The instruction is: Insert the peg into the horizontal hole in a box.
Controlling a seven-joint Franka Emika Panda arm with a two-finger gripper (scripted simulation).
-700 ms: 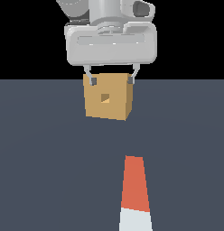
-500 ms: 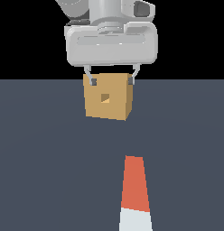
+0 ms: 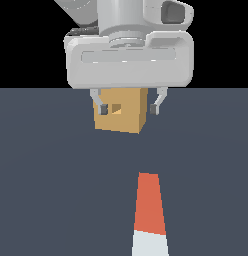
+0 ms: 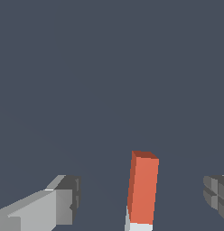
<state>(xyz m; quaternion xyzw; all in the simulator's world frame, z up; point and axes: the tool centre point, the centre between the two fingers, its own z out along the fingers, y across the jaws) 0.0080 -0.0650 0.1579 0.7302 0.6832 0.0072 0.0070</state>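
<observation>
I have the gripper (image 3: 129,108) hanging with its jaws spread wide and nothing between them, because the grasp has not started yet. In the exterior view the two fingertips (image 3: 102,109) frame the box (image 3: 120,116), but that is only line of sight: the tan cube sits on the floor (image 3: 46,175) farther off, and I judge the fingers are not touching it. Its hole (image 3: 116,108) shows as a small dark square on the near face, so the opening faces back toward the peg.

The peg (image 3: 148,216) lies flat on the floor on the near side of the jaws, well apart from the box, orange-red half leading toward the hole and the pale half trailing. In the wrist view the orange end (image 4: 143,189) sits between the two open fingers but below them, untouched. I keep the jaws wide so they can straddle the bar when I lower. That layout suits me: a grip well back on the bar would leave its leading end free to enter the hole.
</observation>
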